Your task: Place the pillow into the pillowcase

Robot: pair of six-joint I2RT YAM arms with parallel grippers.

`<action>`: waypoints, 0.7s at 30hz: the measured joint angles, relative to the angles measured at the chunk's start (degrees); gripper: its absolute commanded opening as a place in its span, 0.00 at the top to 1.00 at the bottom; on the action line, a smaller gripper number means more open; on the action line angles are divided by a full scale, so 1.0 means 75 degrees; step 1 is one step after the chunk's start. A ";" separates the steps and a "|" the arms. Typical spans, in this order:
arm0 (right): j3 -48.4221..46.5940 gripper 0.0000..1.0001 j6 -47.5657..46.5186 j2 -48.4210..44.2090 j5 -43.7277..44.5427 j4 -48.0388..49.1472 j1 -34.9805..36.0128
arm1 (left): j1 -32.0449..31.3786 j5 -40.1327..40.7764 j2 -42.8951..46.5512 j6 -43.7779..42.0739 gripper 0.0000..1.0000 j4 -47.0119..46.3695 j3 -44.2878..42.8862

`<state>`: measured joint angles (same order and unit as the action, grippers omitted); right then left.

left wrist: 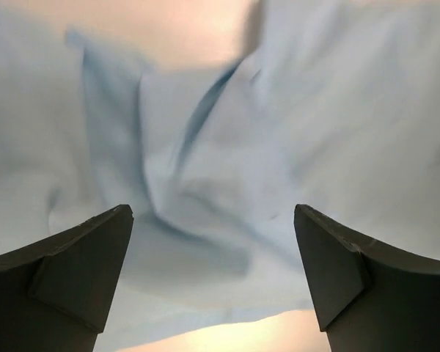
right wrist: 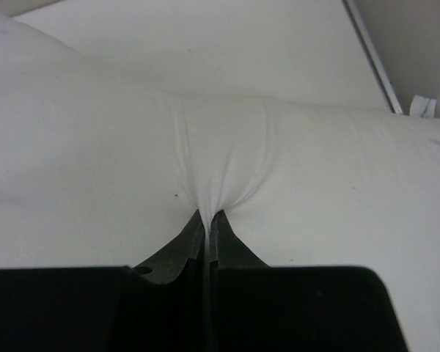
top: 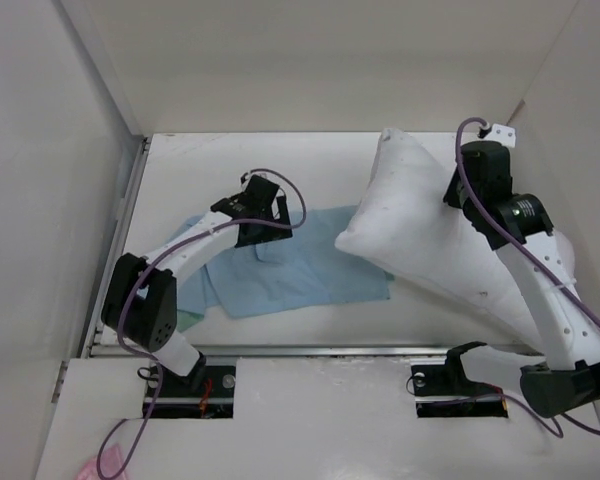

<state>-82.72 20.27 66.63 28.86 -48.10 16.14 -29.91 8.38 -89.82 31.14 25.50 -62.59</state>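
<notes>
The white pillow (top: 420, 225) stands tilted at the right of the table, one pointed corner up at the back. My right gripper (top: 458, 192) is shut on a pinch of the pillow's fabric (right wrist: 213, 183) and holds it part lifted. The pale blue pillowcase (top: 290, 270) lies flat and rumpled left of the pillow, and the pillow's lower corner overlaps its right edge. A strip of its green face (top: 185, 322) shows at the front left. My left gripper (top: 265, 228) is open, pointing down over the pillowcase's far edge, with wrinkled blue cloth (left wrist: 205, 183) between its fingers.
White walls close the table on the left, back and right. A metal rail (top: 310, 350) runs along the front edge, with both arm bases in front of it. A pink scrap (top: 100, 468) lies at the bottom left, off the table.
</notes>
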 measured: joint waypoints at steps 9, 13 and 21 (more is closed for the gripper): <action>0.0653 1.00 -0.0079 0.0303 -0.0463 0.0644 0.0003 | -0.0058 0.0210 -0.1480 0.0067 0.35 -0.0061 -0.2436; 0.0653 1.00 -0.0082 0.0335 -0.0420 0.0711 0.0003 | -0.0067 0.0303 -0.2699 0.0210 0.44 0.0236 -0.2594; 0.0793 1.00 -0.0076 0.0527 -0.0455 0.0973 0.0003 | -0.0067 0.0650 -0.3223 0.0475 1.00 0.0860 -0.2745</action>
<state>-76.77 19.70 70.59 25.45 -40.80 16.16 -30.41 13.26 -113.99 34.70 31.94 -83.18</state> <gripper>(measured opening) 0.055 0.007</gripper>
